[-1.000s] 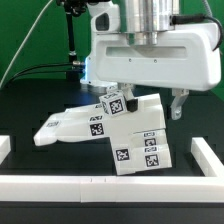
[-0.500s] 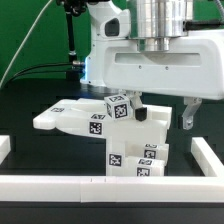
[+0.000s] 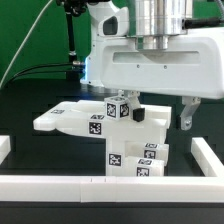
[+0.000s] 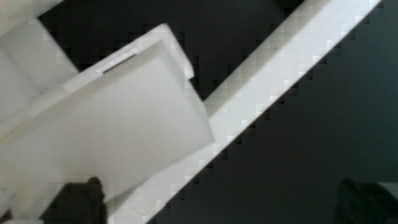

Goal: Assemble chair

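Observation:
In the exterior view the chair parts lie clustered under the arm. A flat white slab [image 3: 68,118] lies on the exterior view's left. A small cube with a tag [image 3: 120,107] sits on top, and a tagged block [image 3: 140,157] stands in front. My gripper [image 3: 162,116] hangs over the block's right side with its fingers wide apart; one fingertip [image 3: 186,118] hangs free to the right. In the wrist view a white slab [image 4: 107,110] shows beyond my gripper [image 4: 222,205]. Part of that slab, a strip of white bar and dark table show between the fingers.
White border bars frame the black table: one along the front [image 3: 60,183], one on the exterior view's left [image 3: 4,148] and one on its right [image 3: 208,155]. A long white bar [image 4: 294,65] crosses the wrist view diagonally. Cables hang at the back left [image 3: 40,68].
Since a second ago the arm has shifted right and down. The tagged block went from tilted to standing lower. Almost nothing has moved in the last half second.

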Robot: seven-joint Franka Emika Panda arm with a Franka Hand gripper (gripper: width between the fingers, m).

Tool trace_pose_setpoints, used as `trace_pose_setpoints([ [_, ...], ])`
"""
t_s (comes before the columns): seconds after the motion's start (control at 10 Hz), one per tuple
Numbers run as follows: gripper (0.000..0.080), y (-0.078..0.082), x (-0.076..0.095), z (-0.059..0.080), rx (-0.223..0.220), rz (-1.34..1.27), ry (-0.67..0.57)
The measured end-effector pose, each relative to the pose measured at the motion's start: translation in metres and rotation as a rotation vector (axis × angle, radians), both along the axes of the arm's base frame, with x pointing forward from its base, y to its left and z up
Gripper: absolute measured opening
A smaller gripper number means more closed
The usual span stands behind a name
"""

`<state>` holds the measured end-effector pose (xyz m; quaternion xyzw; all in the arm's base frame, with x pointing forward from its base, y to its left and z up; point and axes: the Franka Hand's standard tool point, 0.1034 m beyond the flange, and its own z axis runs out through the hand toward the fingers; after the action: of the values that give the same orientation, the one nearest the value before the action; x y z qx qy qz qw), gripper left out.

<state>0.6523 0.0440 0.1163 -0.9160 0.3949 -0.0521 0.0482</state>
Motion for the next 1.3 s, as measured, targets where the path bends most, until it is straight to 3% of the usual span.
trace_pose_setpoints([
  [0.4, 0.0649, -0.01, -0.001, 0.029, 0.022, 0.059, 0.009],
  [0.6, 0.0649, -0.031, -0.003, 0.061, 0.015, 0.251, -0.034],
  [0.7, 0.0649, -0.04, -0.006, 0.068, -0.001, 0.364, -0.054],
  [0.9, 0.0649, -0.054, -0.021, 0.064, -0.054, 0.697, -0.082],
  [1.0, 0.0649, -0.063, -0.022, 0.065, -0.039, 0.718, -0.111],
  [1.1, 0.0649, -0.088, -0.019, 0.073, -0.012, 0.64, -0.162],
  [1.2, 0.0649, -0.096, -0.021, 0.071, -0.051, 0.714, -0.141],
  [1.3, 0.0649, -0.092, -0.021, 0.07, -0.067, 0.79, -0.14],
])
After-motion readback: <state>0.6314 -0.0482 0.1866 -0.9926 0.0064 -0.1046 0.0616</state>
